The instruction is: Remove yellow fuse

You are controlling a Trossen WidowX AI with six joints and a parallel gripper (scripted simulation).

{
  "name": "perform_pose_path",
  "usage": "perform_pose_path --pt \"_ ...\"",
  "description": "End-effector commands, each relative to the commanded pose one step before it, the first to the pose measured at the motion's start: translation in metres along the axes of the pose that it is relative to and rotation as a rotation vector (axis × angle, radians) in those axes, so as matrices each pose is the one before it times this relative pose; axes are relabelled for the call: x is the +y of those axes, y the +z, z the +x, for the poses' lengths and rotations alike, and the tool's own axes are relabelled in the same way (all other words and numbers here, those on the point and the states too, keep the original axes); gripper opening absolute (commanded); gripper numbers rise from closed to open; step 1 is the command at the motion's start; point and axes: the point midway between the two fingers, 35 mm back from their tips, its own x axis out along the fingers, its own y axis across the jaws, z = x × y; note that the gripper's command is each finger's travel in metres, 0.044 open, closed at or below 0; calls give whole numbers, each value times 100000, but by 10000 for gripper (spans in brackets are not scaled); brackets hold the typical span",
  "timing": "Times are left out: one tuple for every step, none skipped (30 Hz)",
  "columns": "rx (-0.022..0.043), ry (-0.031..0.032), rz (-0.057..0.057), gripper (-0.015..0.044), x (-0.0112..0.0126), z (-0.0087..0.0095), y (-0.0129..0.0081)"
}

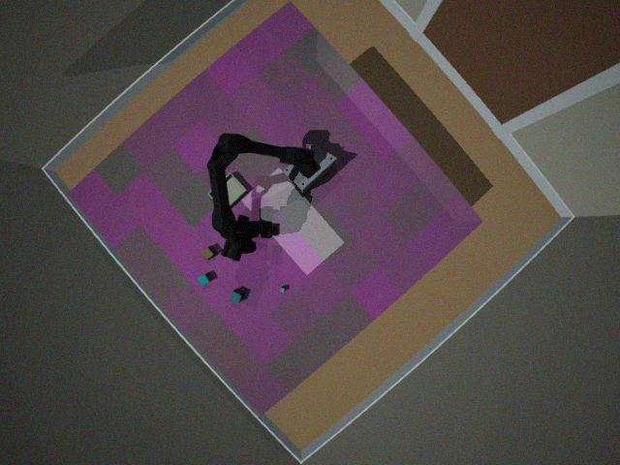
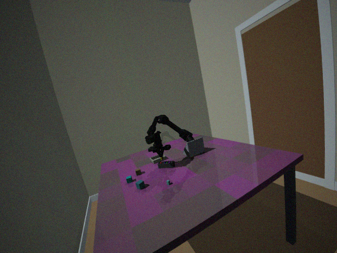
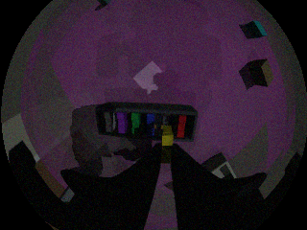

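Your yellow fuse (image 3: 167,136) sits pinched at the very tips of the claw (image 3: 167,148), whose two dark fingers converge on it from the lower part of the wrist view. The claw is nearly closed, clamped on that fuse and nothing else. The fuse appears lifted above the fuse block (image 3: 148,121); in the dim wrist view you can't quite tell whether its lower end is fully out of its slot. It overlaps the block's near edge, between the blue fuse (image 3: 152,122) and the red fuse (image 3: 182,126).

The block lies flat on the purple checkered desk (image 2: 231,174), with a green fuse (image 3: 134,121) and a purple fuse (image 3: 121,121) further along its row. In the exterior view you see the fuse as a small yellow speck (image 2: 161,157) under the claw, just above the block (image 2: 166,164). The pale tray (image 2: 157,159) rests on the desk just beside the block, towards the far wall.

Further out lie three teal cubes (image 2: 140,184) and one brown cube (image 2: 138,172), well apart from the block. The arm (image 2: 174,126) arches over from its grey base (image 2: 196,146).
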Motion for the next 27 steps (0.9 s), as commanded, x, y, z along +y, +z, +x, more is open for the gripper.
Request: perform_pose_path --pt "-653 258 512 0 -7 -744 136" --pt "1 2 -2 0 3 -163 -4" --pt "1 2 -1 0 2 -132 -4" --pt "1 1 -1 0 2 -79 -3" --pt "0 0 0 0 1 -26 -1" --pt "0 0 0 0 0 0 0" --pt "-26 27 -8 0 -94 -4 -70" --pt "-77 80 -23 0 -281 -12 -213" --pt "-123 123 -36 0 -463 -18 -363" --pt "-138 132 -39 0 -549 -20 -449" --pt "-127 115 -35 0 -540 -18 -461" --pt "-115 99 -30 0 -531 -17 -474" --pt "-103 83 -26 0 -521 -15 -487" --pt "-90 67 -22 0 -511 -14 -499" --pt "-77 52 -18 0 -501 -12 -511" --pt "-64 37 -15 0 -490 -11 -522" --pt "-50 23 -11 0 -479 -10 -533" --pt "-36 9 -8 0 -468 -9 -544" --pt "-21 -5 -5 0 -456 -8 -555" --pt "-6 -18 -2 0 -444 -7 -566" --pt "10 -31 0 0 -432 -6 -576" --pt "26 -43 3 0 -420 -6 -585" --pt "42 -55 5 0 -407 -5 -595" --pt "59 -66 7 0 -394 -4 -604" --pt "76 -77 9 0 -381 -4 -613" --pt "93 -87 10 0 -367 -4 -621" --pt "110 -97 12 0 -354 -3 -629"
